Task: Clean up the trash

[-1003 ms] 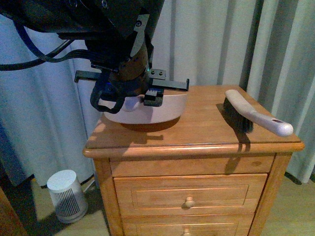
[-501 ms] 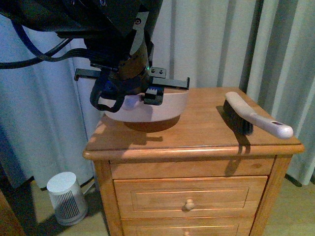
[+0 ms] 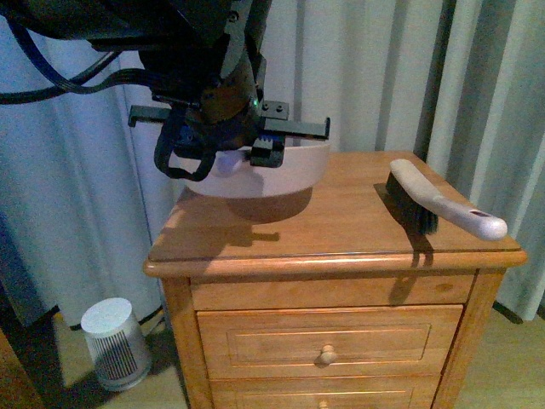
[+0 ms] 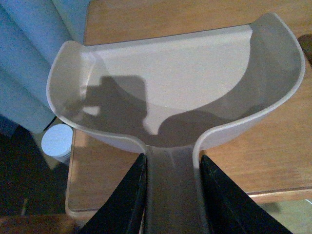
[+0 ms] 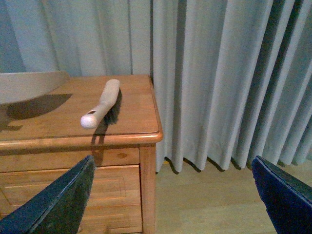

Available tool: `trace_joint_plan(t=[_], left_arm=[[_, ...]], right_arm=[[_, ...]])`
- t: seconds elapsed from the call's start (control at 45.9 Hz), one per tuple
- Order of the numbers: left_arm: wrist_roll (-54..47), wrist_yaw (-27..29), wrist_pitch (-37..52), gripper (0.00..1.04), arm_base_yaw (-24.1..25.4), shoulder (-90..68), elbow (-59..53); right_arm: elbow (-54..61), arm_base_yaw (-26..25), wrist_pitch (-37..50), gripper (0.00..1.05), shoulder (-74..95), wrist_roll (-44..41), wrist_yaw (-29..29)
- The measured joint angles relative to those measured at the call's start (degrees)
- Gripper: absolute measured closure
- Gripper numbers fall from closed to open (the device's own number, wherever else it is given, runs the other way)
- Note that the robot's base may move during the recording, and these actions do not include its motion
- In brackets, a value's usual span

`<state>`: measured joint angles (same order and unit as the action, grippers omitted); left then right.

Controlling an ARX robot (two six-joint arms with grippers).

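Observation:
My left gripper (image 3: 228,146) is shut on the handle of the beige dustpan (image 3: 285,170) and holds it in the air above the left half of the wooden nightstand (image 3: 341,226). In the left wrist view the black fingers (image 4: 126,195) clamp the handle from both sides. The dustpan (image 4: 185,78) shows a bare inside with only shadow. The trash is out of view in every frame. My right gripper (image 5: 170,200) stands open, off the nightstand's right side above the floor. The dustpan's rim (image 5: 29,85) shows at that view's edge.
A white-handled brush (image 3: 443,203) with dark bristles lies on the nightstand's right part, also seen as the brush (image 5: 102,105) from the right wrist. Pale curtains (image 3: 383,77) hang behind. A small white ribbed appliance (image 3: 115,339) stands on the floor left of the nightstand.
The left gripper has lifted the dustpan off the nightstand top, a little higher in each frame. The brush has stayed where it was.

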<state>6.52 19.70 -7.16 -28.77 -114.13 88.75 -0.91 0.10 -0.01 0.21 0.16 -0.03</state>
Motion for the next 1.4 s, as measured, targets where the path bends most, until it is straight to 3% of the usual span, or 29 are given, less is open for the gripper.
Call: trace_joint_plan(t=[0.327,0.501,0.807,1.177,1.395], left_arm=[[-10.25,-1.27,10.97,0.76,2.19,8.76,-7.23],[-19.17,-2.49,23.8,0.76,6.05,17.59,-17.05],[-26.86,-14.86,35.39,0.76,14.34,35.56,-29.18],[-27.43,-29.53,38.14,0.76,21.79,54.42,-41.94],[-21.18,-40.74,38.84,0.76,36.85,67.14,-49.64]], right_arm=[[0.0,0.0,0.0,0.07,0.0,0.0,0.0],[0.0,0.0,0.0,0.07,0.0,0.0,0.0],[0.0,0.0,0.0,0.07,0.0,0.0,0.0],[0.0,0.0,0.0,0.07,0.0,0.0,0.0],[0.0,0.0,0.0,0.07,0.0,0.0,0.0]])
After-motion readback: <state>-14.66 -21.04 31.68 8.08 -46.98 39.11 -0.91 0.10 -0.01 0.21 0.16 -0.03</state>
